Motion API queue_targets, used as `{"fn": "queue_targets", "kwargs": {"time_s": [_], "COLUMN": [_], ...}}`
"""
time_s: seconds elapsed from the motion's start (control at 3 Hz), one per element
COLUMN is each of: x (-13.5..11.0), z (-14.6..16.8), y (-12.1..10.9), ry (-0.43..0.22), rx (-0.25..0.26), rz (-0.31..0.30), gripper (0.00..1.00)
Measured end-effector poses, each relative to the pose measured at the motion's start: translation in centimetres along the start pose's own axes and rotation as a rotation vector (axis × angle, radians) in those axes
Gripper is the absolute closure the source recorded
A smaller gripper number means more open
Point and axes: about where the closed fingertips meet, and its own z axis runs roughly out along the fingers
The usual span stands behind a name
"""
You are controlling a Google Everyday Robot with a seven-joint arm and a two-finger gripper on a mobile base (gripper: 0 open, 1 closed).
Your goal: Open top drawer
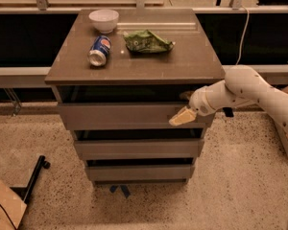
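Observation:
The top drawer (120,117) is the widest grey-brown front, just under the cabinet's tabletop (192,66). A dark gap shows above its upper edge. My gripper (182,114) is at the drawer front's right end, against its upper edge, with the white arm (240,90) reaching in from the right. Two narrower drawer fronts, the middle one (134,148) and the bottom one (137,172), sit below.
On the tabletop lie a white bowl (104,19), a blue soda can (99,51) on its side and a green chip bag (148,41). A black stand leg (33,176) and a cardboard box (5,207) are on the speckled floor at the left. A rail runs behind the cabinet.

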Motion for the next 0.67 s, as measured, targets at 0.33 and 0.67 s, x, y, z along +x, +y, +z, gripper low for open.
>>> {"fn": "queue_targets", "kwargs": {"time_s": [0.33, 0.67], "x": [-0.20, -0.60], "z": [-0.22, -0.63], "y": [-0.01, -0.04], "ry": [0.000, 0.000], "rx": [0.000, 0.000], "rz": [0.000, 0.000], "gripper": [0.61, 0.84]}}
